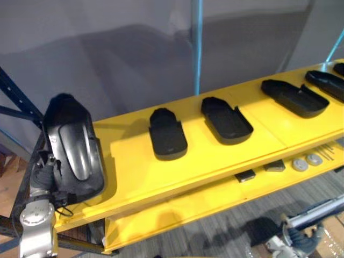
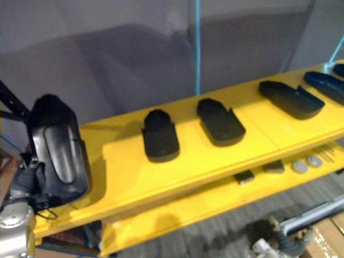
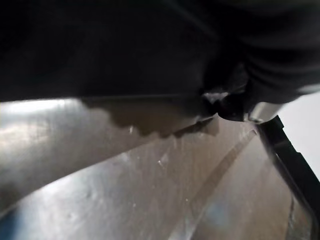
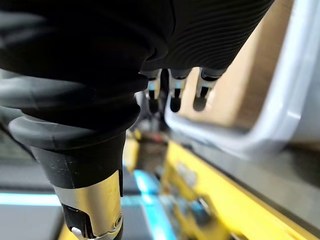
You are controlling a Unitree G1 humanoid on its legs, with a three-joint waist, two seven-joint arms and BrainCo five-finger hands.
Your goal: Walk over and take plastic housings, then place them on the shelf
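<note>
The yellow shelf (image 1: 134,166) has two levels. On its top board five black plastic housings lie in a row: first housing (image 1: 167,134), second housing (image 1: 227,120), third housing (image 1: 294,98), fourth housing (image 1: 325,83), fifth housing. On the lower board (image 1: 177,207) lie two dark blocks (image 1: 245,175), two grey discs (image 1: 300,164) and thin pins (image 1: 325,151).

A workshop or factory store room.
A long yellow shelf (image 1: 134,172) across the middle holds black plastic housings (image 1: 168,134) in a row. Small parts (image 1: 301,164) lie on the lower board at lower right, and a plain grey wall (image 1: 107,43) fills the top.
</note>
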